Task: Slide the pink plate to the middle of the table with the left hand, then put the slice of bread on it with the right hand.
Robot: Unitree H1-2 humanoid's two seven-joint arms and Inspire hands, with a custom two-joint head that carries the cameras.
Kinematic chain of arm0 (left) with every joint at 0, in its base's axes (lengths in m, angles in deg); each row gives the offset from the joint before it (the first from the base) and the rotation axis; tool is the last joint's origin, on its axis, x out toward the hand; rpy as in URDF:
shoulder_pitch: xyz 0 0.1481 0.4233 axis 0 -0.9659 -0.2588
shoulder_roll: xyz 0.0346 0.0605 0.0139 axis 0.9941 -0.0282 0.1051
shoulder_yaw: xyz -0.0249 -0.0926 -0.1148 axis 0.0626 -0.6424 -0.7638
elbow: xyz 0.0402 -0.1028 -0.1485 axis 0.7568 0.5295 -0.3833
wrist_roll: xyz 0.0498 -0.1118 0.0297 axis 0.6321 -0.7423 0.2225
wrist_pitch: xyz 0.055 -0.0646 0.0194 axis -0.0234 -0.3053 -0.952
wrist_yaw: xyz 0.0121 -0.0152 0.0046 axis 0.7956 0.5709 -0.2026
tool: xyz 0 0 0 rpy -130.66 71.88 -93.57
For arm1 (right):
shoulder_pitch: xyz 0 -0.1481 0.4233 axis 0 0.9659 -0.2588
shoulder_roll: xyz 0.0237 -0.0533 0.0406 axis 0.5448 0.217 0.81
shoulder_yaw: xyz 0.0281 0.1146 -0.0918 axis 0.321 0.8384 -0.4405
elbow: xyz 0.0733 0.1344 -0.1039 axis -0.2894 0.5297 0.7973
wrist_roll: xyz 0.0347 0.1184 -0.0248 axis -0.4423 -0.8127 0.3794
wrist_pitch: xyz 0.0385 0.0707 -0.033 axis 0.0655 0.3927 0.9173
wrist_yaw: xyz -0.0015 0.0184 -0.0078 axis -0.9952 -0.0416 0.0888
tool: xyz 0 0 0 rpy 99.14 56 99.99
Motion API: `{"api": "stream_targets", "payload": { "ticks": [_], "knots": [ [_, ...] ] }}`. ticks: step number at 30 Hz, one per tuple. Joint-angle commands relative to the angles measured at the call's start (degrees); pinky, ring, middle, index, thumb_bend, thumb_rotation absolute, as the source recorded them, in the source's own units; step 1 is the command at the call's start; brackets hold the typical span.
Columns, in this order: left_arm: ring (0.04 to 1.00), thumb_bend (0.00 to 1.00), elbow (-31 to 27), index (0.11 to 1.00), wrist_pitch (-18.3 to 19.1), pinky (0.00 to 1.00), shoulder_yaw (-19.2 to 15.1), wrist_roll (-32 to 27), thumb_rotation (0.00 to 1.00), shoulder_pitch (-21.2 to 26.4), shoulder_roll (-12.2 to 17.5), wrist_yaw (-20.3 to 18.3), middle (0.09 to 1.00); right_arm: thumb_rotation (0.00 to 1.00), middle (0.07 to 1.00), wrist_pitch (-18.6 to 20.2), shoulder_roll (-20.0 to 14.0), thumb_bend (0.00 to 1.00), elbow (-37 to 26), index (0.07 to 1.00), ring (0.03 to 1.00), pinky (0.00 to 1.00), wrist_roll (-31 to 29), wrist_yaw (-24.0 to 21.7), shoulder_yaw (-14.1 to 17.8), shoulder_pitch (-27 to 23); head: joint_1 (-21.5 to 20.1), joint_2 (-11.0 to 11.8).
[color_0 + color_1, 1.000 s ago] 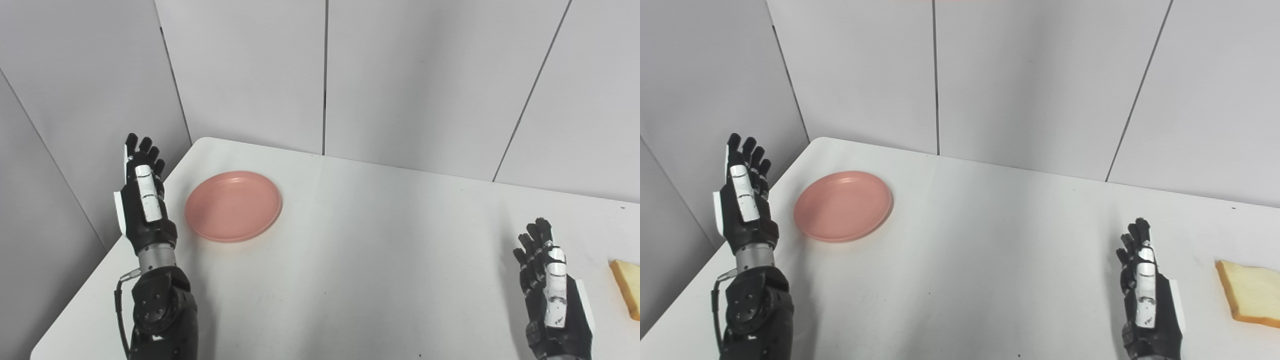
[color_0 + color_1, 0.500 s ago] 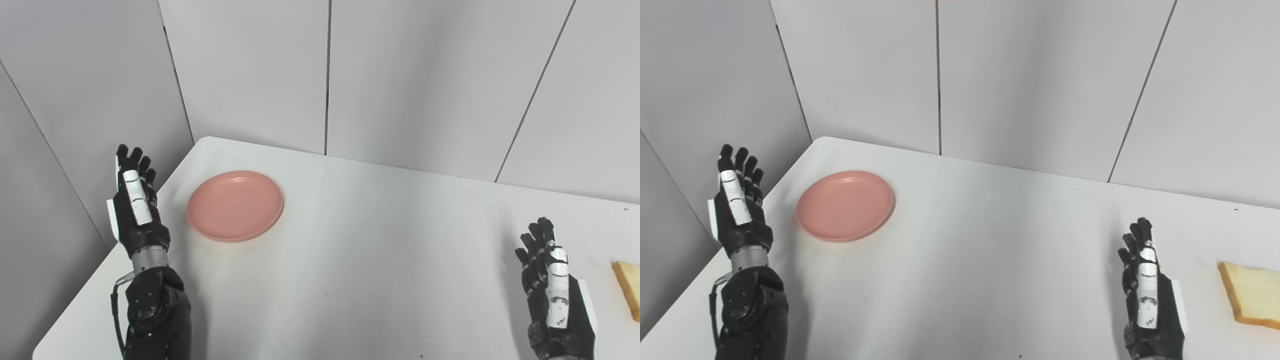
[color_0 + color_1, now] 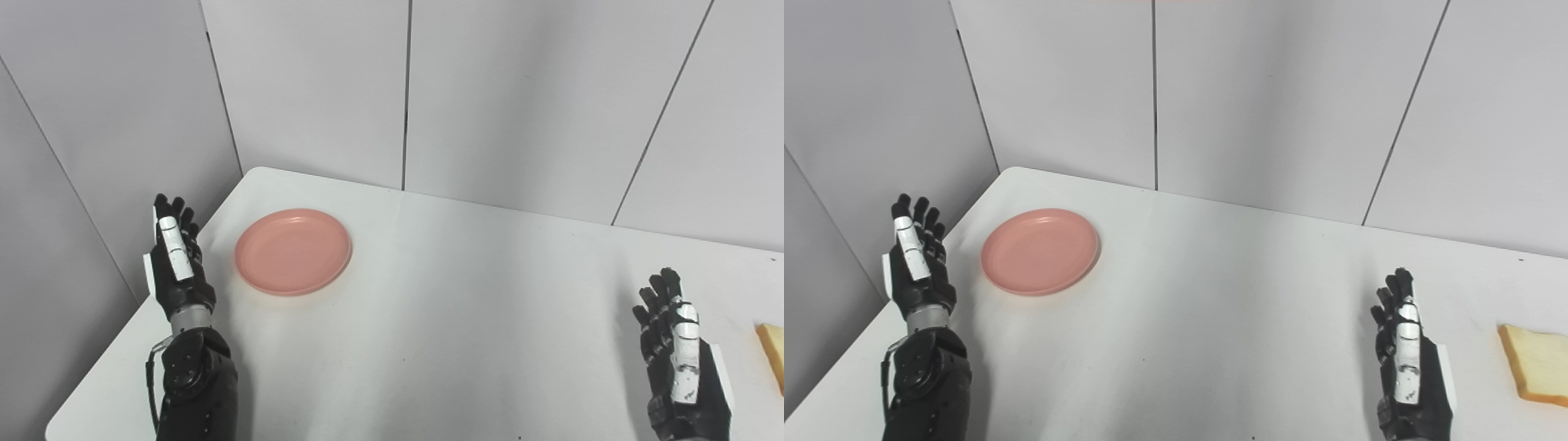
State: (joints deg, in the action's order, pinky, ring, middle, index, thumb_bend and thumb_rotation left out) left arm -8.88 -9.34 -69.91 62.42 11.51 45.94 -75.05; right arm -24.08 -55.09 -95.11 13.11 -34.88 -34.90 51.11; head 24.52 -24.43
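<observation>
The round pink plate (image 3: 293, 251) lies flat near the table's far left corner. My left hand (image 3: 174, 260) stands upright and open just left of it, over the table's left edge, a short gap away from the rim. A slice of bread (image 3: 1536, 372) lies flat at the right edge of the table. My right hand (image 3: 1409, 367) is open with its fingers up, left of the bread and apart from it. Neither hand holds anything.
The white table (image 3: 465, 318) has a rounded far left corner and a left edge that falls away beside my left arm. Grey wall panels (image 3: 404, 92) stand close behind the table and along its left side.
The camera has shifted a little, so the whole scene sits slightly further right. My left hand has dropped lower and drawn back towards the table's left edge. The plate, bread and right hand have kept their places.
</observation>
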Motion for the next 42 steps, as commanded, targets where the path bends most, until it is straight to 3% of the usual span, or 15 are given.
{"api": "stream_targets", "payload": {
  "ticks": [1, 12, 20, 30, 33, 42],
  "knots": [
    [0.949, 0.86, -0.1, 0.939, -2.1, 0.97, 0.0, -0.3, 0.86, 2.3, 1.9, -0.9, 0.943, 1.0, 1.0, 0.0, 0.4, 0.28, -2.6, 1.0, 1.0, 1.0, 0.3, 0.2, 0.0, -1.0, -0.1, -0.1],
    [0.945, 0.86, 6.9, 0.943, -3.1, 0.96, 0.1, -1.0, 0.87, 3.6, 3.5, -2.2, 0.943, 1.0, 1.0, 0.4, 0.5, 0.26, -3.3, 1.0, 1.0, 1.0, 0.5, 0.0, 0.0, -0.9, 0.1, -0.6],
    [0.94, 0.86, 9.2, 0.942, -1.0, 0.94, 0.2, -1.1, 0.92, 4.3, 3.8, -1.9, 0.943, 1.0, 1.0, 0.4, 0.7, 0.26, -3.2, 1.0, 1.0, 1.0, 0.2, 0.0, 0.3, -1.0, 0.1, -0.7],
    [0.929, 0.81, 15.6, 0.941, -3.0, 0.91, 0.2, -2.5, 0.89, 6.0, 4.3, -3.8, 0.932, 1.0, 1.0, 1.2, 0.6, 0.27, -3.6, 1.0, 1.0, 1.0, 0.0, 0.1, 0.5, -1.1, 0.1, -0.7],
    [0.943, 0.82, 17.7, 0.954, -3.5, 0.95, 0.7, -2.5, 0.89, 6.7, 4.5, -4.9, 0.942, 1.0, 1.0, 1.6, 0.8, 0.27, -4.0, 1.0, 1.0, 1.0, 0.0, 0.1, 0.4, -1.1, -0.3, -1.0],
    [0.931, 0.81, 19.3, 0.927, -3.3, 0.94, 3.8, -1.1, 0.88, 7.7, 2.9, -5.4, 0.925, 1.0, 1.0, 1.5, 0.9, 0.28, -4.1, 1.0, 1.0, 1.0, 0.9, 0.4, 0.1, -1.1, -1.1, -1.2]
  ]
}}
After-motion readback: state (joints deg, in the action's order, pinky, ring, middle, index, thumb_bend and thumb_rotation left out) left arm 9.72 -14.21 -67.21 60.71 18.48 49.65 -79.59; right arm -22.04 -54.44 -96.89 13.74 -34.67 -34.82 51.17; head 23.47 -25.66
